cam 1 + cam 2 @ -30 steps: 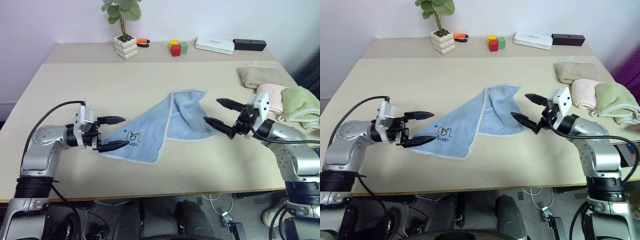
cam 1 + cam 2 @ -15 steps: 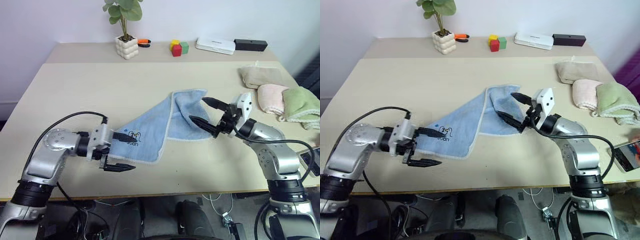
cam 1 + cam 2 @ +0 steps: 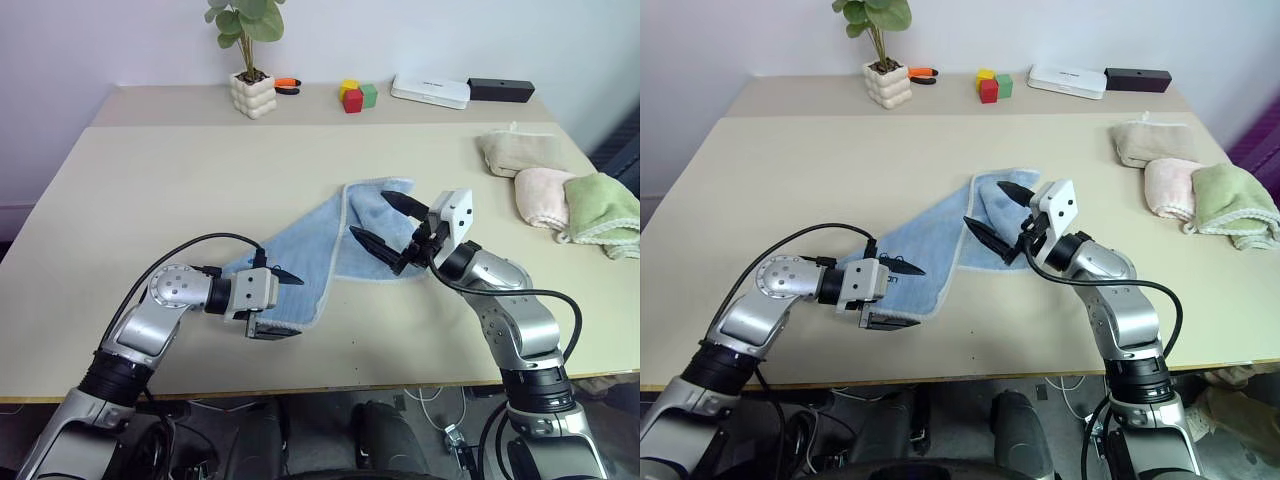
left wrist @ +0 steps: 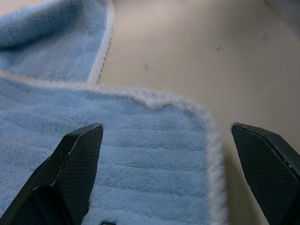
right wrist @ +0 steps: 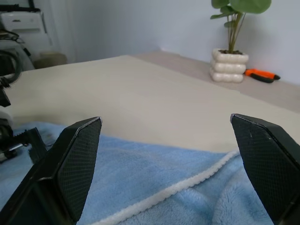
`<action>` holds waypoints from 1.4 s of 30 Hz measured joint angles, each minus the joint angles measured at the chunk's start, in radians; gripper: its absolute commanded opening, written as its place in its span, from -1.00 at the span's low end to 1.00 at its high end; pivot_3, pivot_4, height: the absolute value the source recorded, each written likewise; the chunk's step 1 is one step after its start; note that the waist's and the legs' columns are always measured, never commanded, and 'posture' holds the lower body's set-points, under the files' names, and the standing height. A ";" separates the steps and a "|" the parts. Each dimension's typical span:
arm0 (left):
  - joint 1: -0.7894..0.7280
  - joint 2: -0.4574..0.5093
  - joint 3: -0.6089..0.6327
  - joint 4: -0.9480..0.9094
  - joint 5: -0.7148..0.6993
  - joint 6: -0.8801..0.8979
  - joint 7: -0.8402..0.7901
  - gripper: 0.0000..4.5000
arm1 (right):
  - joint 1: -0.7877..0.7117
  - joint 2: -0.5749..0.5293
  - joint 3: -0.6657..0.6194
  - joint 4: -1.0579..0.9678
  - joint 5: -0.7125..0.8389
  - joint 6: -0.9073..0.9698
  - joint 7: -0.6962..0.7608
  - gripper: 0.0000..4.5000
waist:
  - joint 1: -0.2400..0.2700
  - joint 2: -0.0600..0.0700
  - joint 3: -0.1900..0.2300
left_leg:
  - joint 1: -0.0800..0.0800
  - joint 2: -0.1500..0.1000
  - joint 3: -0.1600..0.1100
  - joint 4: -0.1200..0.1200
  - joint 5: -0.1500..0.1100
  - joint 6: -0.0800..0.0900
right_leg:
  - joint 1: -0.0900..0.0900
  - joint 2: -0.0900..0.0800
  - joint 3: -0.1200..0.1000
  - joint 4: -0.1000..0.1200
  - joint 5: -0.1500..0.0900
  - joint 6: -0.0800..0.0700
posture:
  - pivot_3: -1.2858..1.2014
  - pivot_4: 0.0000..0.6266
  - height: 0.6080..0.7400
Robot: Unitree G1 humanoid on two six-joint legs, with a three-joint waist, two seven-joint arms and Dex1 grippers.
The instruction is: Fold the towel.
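Mid-table: light blue terry towel (image 3: pixel 340 240), whitish hem, lying rumpled and partly doubled. Left gripper (image 3: pixel 282 305) spread wide at its near-left corner; right gripper (image 3: pixel 385 226) spread wide over its right part.

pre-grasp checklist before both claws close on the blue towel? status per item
1. Left claw open: ok, fingers spread wide.
2. Right claw open: ok, fingers spread wide.
3. Left claw lined up on a corner: ok, the left wrist view shows the towel with its near hemmed corner between the fingers.
4. Right claw over the towel: ok, above its far folded part; contact cannot tell.
5. Towel lying flat: not ok, it is bunched and partly folded over itself.
6. Folded towels on the right side clear of the right arm: ok.
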 measured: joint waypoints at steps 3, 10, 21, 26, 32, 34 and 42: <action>0.001 0.001 0.000 0.012 -0.002 -0.001 -0.004 0.98 | 0.011 0.002 -0.001 -0.002 -0.003 -0.009 -0.013 1.00 | -0.001 0.000 0.000 | 0.000 0.000 0.000 -0.001 0.000 0.000 | 0.000 0.000 0.000 0.000 0.000 0.000 | 0.03 -0.52 0.92; 0.014 0.003 -0.015 0.029 -0.008 -0.035 -0.035 -0.03 | 0.017 0.004 -0.001 -0.002 -0.011 -0.018 -0.027 1.00 | 0.000 0.000 0.000 | 0.001 0.000 0.000 0.000 0.000 0.000 | 0.000 0.000 0.000 0.000 0.000 0.000 | 0.03 -0.52 0.92; 0.002 0.000 -0.030 0.052 -0.008 -0.054 -0.033 -0.97 | 0.005 0.003 -0.002 0.008 -0.013 -0.028 -0.027 1.00 | -0.001 0.000 0.000 | 0.001 0.000 0.000 0.000 0.000 0.000 | 0.001 0.000 0.000 0.001 0.000 0.000 | 0.03 -0.52 0.92; 0.000 0.008 0.039 0.049 -0.122 0.030 -0.054 -0.97 | -0.015 -0.009 -0.004 0.026 -0.034 -0.030 -0.032 1.00 | -0.002 0.000 0.000 | 0.000 0.000 0.000 0.000 0.000 0.000 | 0.000 0.000 0.000 0.001 0.000 0.000 | 0.03 -0.52 0.92; 0.000 0.133 0.240 -0.003 -0.348 0.155 -0.151 -0.97 | -0.150 -0.045 -0.066 0.201 -0.108 -0.016 -0.145 1.00 | -0.006 0.001 0.000 | 0.000 0.000 0.000 -0.001 0.000 0.000 | -0.001 0.000 0.000 0.001 0.000 0.000 | 0.03 -0.52 0.92; 0.006 0.149 0.280 -0.001 -0.386 0.183 -0.165 -0.97 | -0.187 -0.050 -0.081 0.255 -0.123 -0.018 -0.162 1.00 | -0.004 0.001 0.000 | 0.000 0.000 0.000 -0.001 0.000 0.000 | -0.001 0.000 0.000 0.001 -0.001 0.001 | 0.03 -0.52 0.92; 0.001 0.223 0.401 0.115 -0.394 0.174 -0.158 -0.97 | -0.316 -0.110 0.000 0.574 -0.308 -0.144 -0.165 1.00 | -0.008 0.001 0.000 | 0.000 0.000 0.001 -0.002 0.000 0.000 | -0.002 0.000 0.000 0.001 -0.001 0.001 | 0.03 -0.52 0.92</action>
